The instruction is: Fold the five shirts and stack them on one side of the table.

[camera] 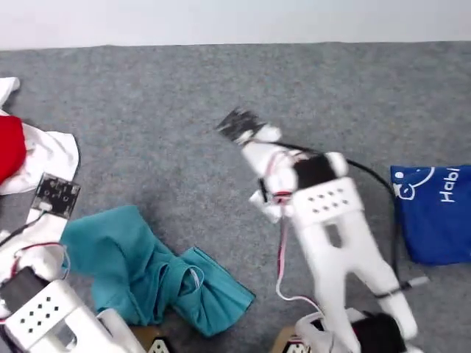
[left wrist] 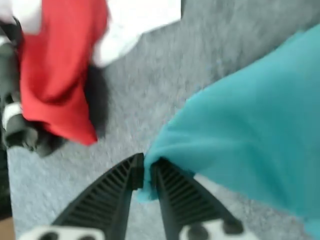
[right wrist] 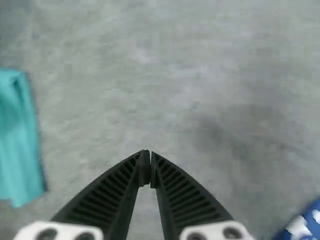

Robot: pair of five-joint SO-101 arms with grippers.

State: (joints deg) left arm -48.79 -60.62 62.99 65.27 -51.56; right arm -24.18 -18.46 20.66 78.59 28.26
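A crumpled teal shirt (camera: 147, 272) lies at the front left of the grey table (camera: 184, 95). My left gripper (left wrist: 145, 172) is shut on a corner of this teal shirt (left wrist: 240, 130); from above, the left gripper (camera: 59, 209) sits at the shirt's left edge. A red shirt (left wrist: 55, 75) on a white shirt (left wrist: 135, 20) lies just beyond it, at the table's left edge as the red shirt (camera: 9, 147) and white shirt (camera: 48, 154). A folded blue shirt (camera: 434, 213) rests at the right. My right gripper (right wrist: 145, 170) is shut with nothing in it, over bare table mid-way, seen from above as the right gripper (camera: 239, 126).
The right arm's white body and its black cable (camera: 368, 176) stretch from the front edge to the table's middle, close to the blue shirt. In the right wrist view the teal shirt (right wrist: 17, 145) and a blue corner (right wrist: 305, 225) lie at opposite sides.
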